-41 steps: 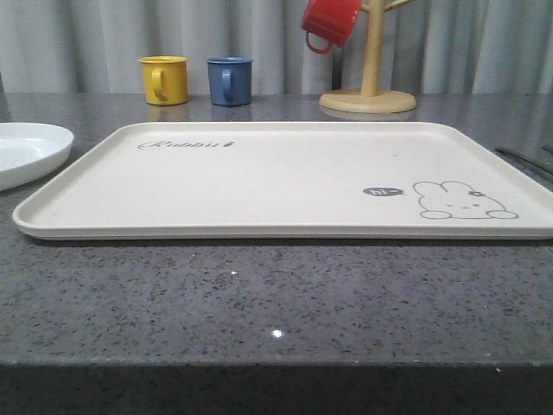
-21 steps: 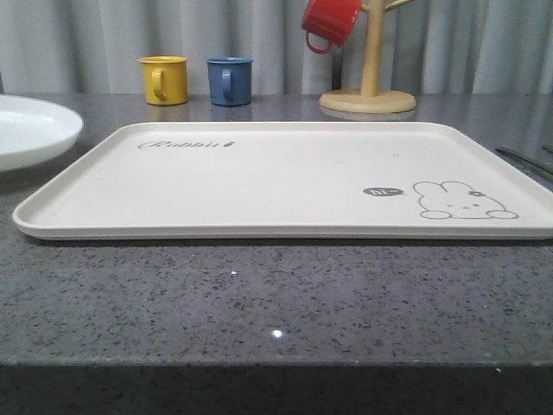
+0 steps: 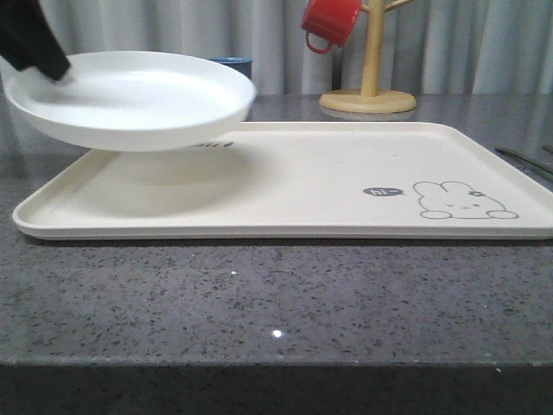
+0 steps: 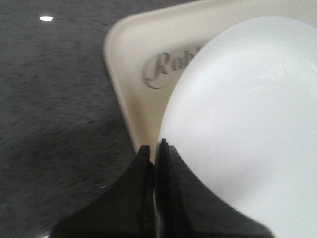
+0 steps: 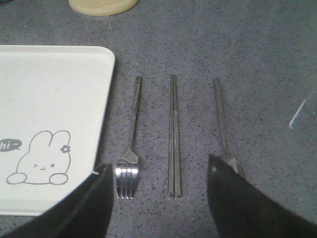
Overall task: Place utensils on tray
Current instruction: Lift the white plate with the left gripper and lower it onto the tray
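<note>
The left tool (image 4: 154,148) is clamped on the rim of a round white plate (image 3: 130,97), its dark fingers (image 4: 171,198) pressed together over the plate's edge in the left wrist view; in the front view the plate hangs in the upper left of the frame, lifted clear above the left end of the cream tray (image 3: 294,226) and casting a soft shadow on it. The tray lies flat on the speckled grey tabletop (image 3: 276,303), its rabbit drawing (image 3: 462,201) toward the lower right of the tray and part of its script peeking out under the plate. In the right wrist view the right tool (image 5: 158,198) stands with its fingers apart above the utensils, which lie side by side on the tabletop just beside the tray's rounded corner and off it: the fork (image 5: 130,156) nearest the tray, the chopsticks (image 5: 174,134) in the middle, the spoon (image 5: 221,124) farthest, its bowl partly hidden behind one finger. In the upper part of the front view a red mug (image 3: 330,22) hangs on a wooden mug tree (image 3: 370,82).
</note>
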Controlling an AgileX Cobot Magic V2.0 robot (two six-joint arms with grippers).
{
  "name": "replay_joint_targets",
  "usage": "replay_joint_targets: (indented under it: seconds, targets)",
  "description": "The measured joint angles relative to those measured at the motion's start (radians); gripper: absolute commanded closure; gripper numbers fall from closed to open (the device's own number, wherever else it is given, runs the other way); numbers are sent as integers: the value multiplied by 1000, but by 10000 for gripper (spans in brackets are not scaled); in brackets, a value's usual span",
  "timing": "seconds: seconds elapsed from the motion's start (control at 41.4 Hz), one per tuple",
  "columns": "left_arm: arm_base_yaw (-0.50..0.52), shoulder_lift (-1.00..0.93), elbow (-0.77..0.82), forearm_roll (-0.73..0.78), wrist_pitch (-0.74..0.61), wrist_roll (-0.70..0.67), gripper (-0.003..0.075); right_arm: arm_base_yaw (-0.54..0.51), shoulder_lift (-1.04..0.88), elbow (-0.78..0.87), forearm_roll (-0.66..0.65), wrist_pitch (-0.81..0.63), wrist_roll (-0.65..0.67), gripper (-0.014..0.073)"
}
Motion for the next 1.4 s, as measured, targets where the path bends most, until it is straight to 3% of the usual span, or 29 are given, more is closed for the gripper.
replay_joint_targets:
  seconds: [0.193, 0.386, 0.556, 0.797, 1.014, 1.232, 1.401]
  targets:
    - [-145, 100, 0, -2, -62, 2, 740, 0, 0, 0, 0, 0, 0, 146]
    - [-168, 157, 0, -2, -103, 2, 729, 0, 0, 0, 0, 0, 0, 146]
    - [-154, 157, 0, 0, -120, 2, 503, 0, 0, 0, 0, 0, 0, 146]
    - [-116, 157, 0, 6, -127, -18, 359, 0, 0, 0, 0, 0, 0, 146]
    - [-116, 95, -21, 12, -100, -22, 364, 0, 0, 0, 0, 0, 0, 146]
    - [-129, -110, -30, 50, -52, -18, 364, 0, 0, 0, 0, 0, 0, 146]
    - [-248, -297, 59, 118, -45, -10, 365, 0, 0, 0, 0, 0, 0, 146]
